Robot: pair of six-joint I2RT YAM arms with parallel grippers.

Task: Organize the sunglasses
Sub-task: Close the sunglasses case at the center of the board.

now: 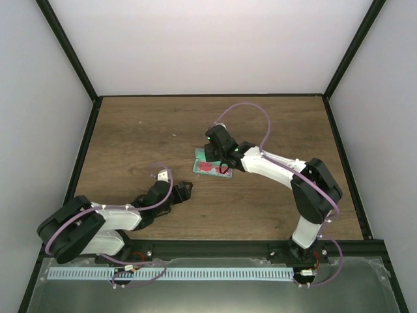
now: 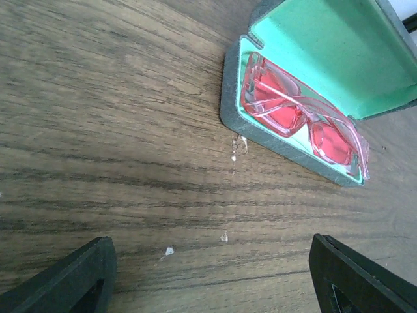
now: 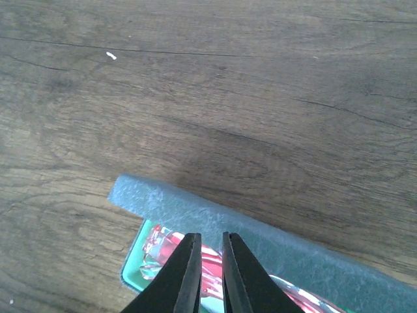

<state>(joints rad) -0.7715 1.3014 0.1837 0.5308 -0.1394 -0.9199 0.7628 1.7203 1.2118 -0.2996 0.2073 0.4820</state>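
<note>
lying in the green-lined tray of the open case [image 2: 226,107], the sunglasses [image 2: 303,117] are seated with their thin clear arms folded across the red lenses. their long axis runs along the tray's length, which in the top view goes roughly left to right across the bench [image 2: 98,143] with a slight tilt.

the lid [image 2: 326,52] stands raised along the far side of the tray. the right end effector [image 3: 210,236] hangs directly over the case, its 2 fingers drawn almost together with only a thin slit between them. nothing can be seen held there. its tips sit just on the near side of the lid's edge, above one lens.

the left end effector [image 2: 215,277] is spread wide and empty, low over the bench. the case lies ahead of it and off to its right, clearly apart.

with the glasses stowed, the step left is probably closing the lid, and the right arm is by far the nearer. that move likely turns on getting its tips to the lid's far side, so the lid can be pushed down toward the near edge.
</note>
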